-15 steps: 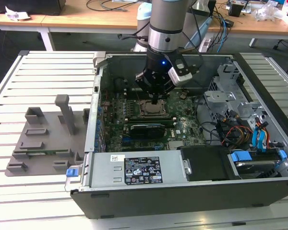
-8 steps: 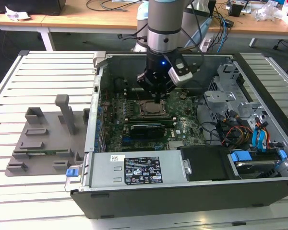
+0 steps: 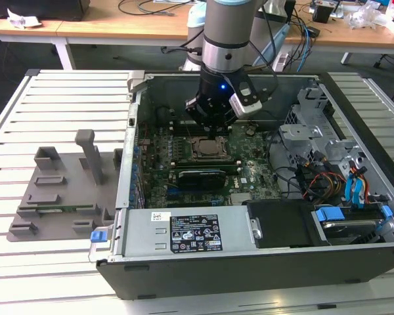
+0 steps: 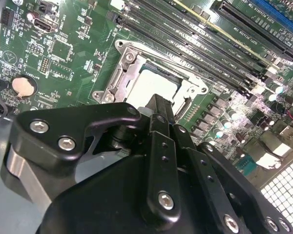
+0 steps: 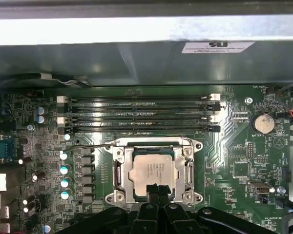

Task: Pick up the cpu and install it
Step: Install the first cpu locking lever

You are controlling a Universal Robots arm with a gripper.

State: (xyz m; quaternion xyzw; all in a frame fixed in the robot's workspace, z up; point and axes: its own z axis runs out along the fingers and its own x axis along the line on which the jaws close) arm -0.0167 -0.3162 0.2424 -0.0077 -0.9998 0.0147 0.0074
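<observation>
Arm (image 3: 227, 26), top centre of exterior view: grey tube, silver ring, black wrist with a small blue light; white-grey box on its side, black cables trailing. Gripper (image 4: 158, 105): matte black linkage plates, silver screws, lower half of second wrist view.

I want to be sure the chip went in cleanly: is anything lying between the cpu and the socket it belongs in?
Nothing visible does. The cpu already lies flat inside the socket frame on the motherboard, and the end effector hangs above it.
</observation>
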